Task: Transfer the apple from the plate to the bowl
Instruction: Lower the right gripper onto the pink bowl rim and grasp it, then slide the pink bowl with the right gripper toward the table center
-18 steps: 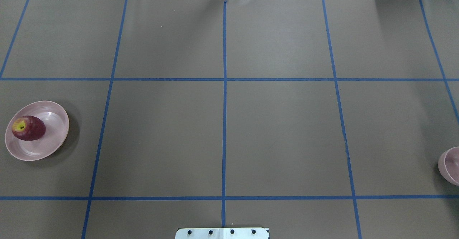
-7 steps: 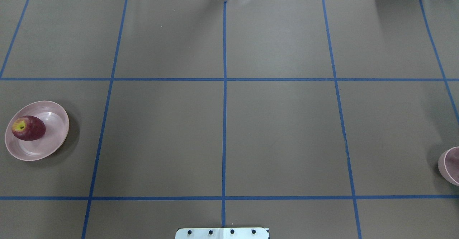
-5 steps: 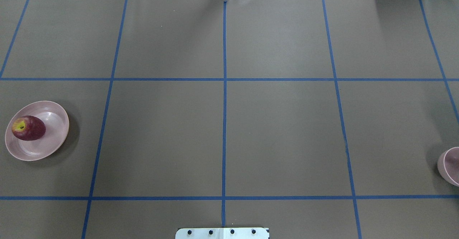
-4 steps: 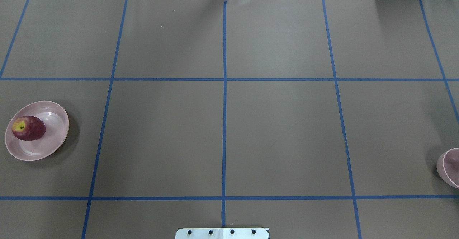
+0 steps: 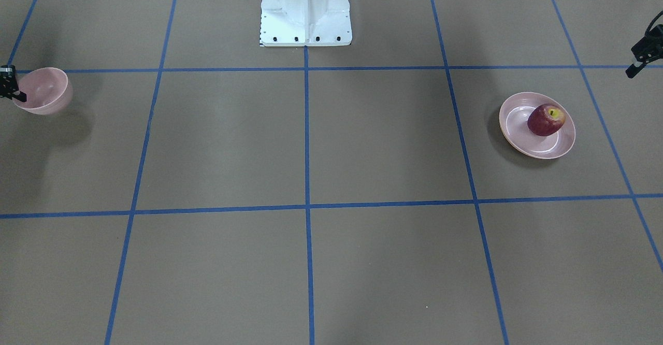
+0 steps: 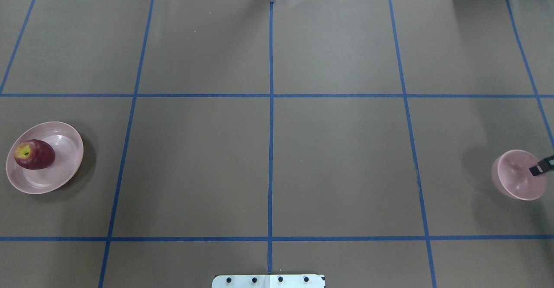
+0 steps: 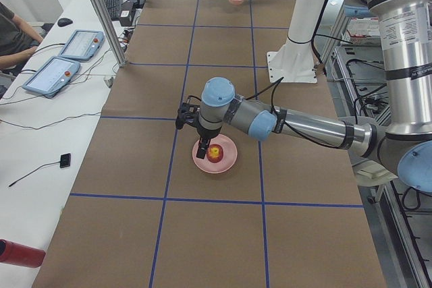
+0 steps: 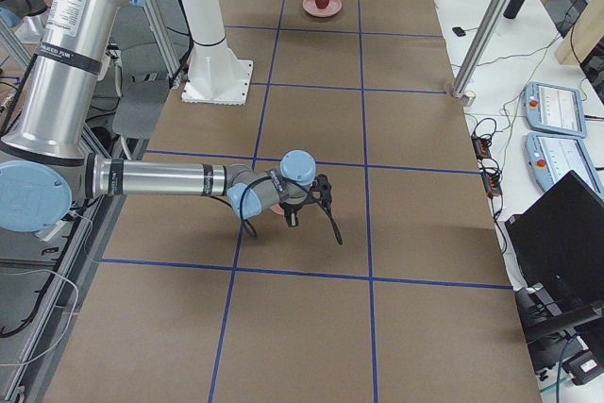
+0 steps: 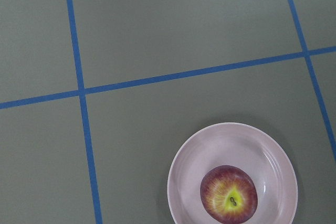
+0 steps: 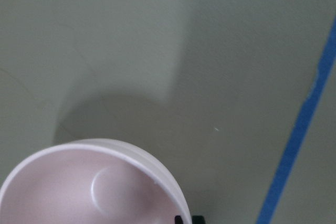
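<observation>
The apple [image 6: 34, 154] looks firm, smooth and waxy, with some weight for its size. 2 fingers should not crush it, but it could slip or roll. It lies tilted, its stem dimple turned up and toward the table's left end. The best hold, I judge, is across its widest girth, with the fingers on opposite flanks rather than on the dimple. It sits left of centre on the plate [image 6: 69, 147], which holds only this 1 fruit and rests at the left end of the table [image 6: 337, 158].

The left gripper [image 7: 200, 153] hangs above the plate, near the apple. I cannot tell whether its jaws stand apart or together.

The bowl [image 6: 515, 182] is at the right end, well apart from the plate, and it is empty. The right gripper [image 6: 539, 168] appears clamped on the bowl's right rim, with 1 finger inside the wall. The shadow thrown to one side suggests the bowl is raised off the table. The bowl looks light and rigid, so held by the rim alone it may tilt.
</observation>
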Action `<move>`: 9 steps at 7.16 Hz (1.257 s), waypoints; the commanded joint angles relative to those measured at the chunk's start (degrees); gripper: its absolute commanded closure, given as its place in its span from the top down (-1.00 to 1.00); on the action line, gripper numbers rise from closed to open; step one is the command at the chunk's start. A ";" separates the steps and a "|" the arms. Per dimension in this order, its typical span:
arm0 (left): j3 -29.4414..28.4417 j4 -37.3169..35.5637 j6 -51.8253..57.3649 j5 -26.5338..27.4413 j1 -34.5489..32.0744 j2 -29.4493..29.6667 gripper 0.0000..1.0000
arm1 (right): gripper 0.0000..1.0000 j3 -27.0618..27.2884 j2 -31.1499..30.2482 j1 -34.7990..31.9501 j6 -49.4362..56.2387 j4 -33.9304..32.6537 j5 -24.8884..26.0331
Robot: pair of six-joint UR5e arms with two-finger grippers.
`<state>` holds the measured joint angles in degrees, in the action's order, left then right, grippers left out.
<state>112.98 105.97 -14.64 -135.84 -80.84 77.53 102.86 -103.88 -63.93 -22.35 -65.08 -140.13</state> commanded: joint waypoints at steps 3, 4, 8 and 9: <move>-0.57 -0.23 -0.30 -0.22 0.25 1.12 0.96 | -1.00 -0.29 30.25 9.05 -27.51 -15.16 1.17; -1.79 0.28 -1.78 -0.13 0.42 1.48 0.96 | -1.00 -3.25 37.36 12.83 -34.54 -15.17 3.96; -3.65 0.38 -2.06 -0.57 0.77 2.27 0.96 | -1.00 -19.78 56.12 20.14 -46.71 -14.20 12.41; -3.65 0.38 -2.15 -0.57 0.77 2.27 0.96 | -1.00 -24.42 60.50 21.12 -48.04 -14.29 14.25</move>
<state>109.38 106.35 -16.67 -136.35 -80.13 79.78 83.56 -48.54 -44.36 -68.20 -79.40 -128.19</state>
